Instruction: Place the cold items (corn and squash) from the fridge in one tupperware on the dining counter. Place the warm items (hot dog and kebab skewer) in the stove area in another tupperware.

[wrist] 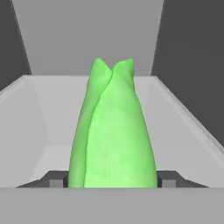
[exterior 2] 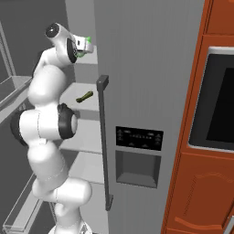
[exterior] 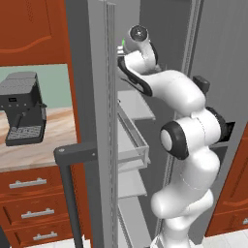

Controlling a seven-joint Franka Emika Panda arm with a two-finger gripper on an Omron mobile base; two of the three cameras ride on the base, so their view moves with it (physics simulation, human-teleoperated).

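At the near edge of the hand view, the gripper [wrist: 112,180] stands partly open with its two dark fingertips [wrist: 56,179] pressed against either side of a bright green husked corn cob [wrist: 113,131]; the cob fills the gap between them, so the claw has it clamped. The cob's pointed, split tip aims away from the hand toward the back wall of a white fridge shelf [wrist: 30,127], whose low side rims run along both edges. In the right base view the white arm [exterior 2: 45,123] reaches up from the lower left into the open fridge [exterior 2: 146,68], and a sliver of green shows at the hand by the upper shelf. One shelf lower, near its front edge, lies a small dark olive oblong vegetable [exterior 2: 84,97], apparently the squash, well apart from the gripper. In the left base view the hand sits high inside the fridge, past the door's wire bin [exterior: 133,135], with a coffee machine [exterior: 23,109] on the wooden counter to the left.
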